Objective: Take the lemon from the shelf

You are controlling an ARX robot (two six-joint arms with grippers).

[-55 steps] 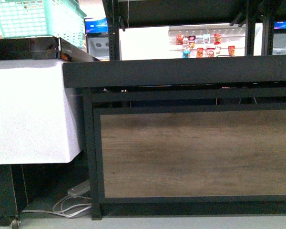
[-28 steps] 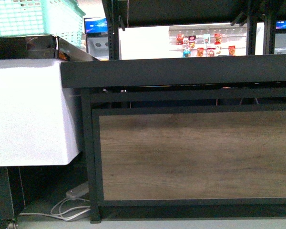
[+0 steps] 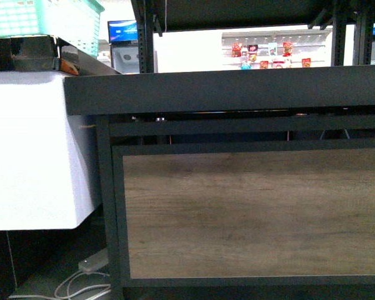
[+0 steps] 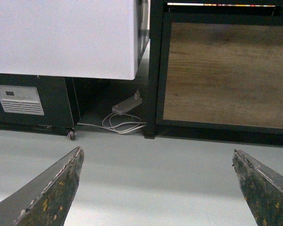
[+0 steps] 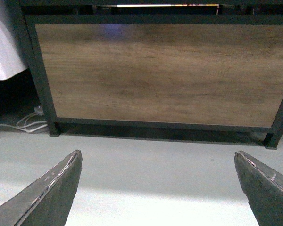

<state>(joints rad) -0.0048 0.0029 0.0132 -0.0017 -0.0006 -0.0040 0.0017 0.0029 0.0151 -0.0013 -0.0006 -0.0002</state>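
The black metal shelf (image 3: 237, 90) fills the front view, its flat tray edge running across above a wood-look front panel (image 3: 256, 215). The lemon is out of view in every frame. Neither arm shows in the front view. My left gripper (image 4: 156, 157) is open and empty, low over the grey floor, facing the shelf's left corner post (image 4: 154, 70). My right gripper (image 5: 157, 157) is open and empty, low over the floor, facing the wood-look panel (image 5: 165, 73).
A white chest cabinet (image 3: 31, 150) stands left of the shelf, with a teal basket (image 3: 44, 19) on top. A power strip and white cables (image 4: 125, 115) lie on the floor between them. Snack packets (image 3: 269, 53) show far behind.
The front view has shifted: the shelf and white cabinet have slid left and slightly down in frame, and look a little nearer. The basket has moved a little further past the top edge.
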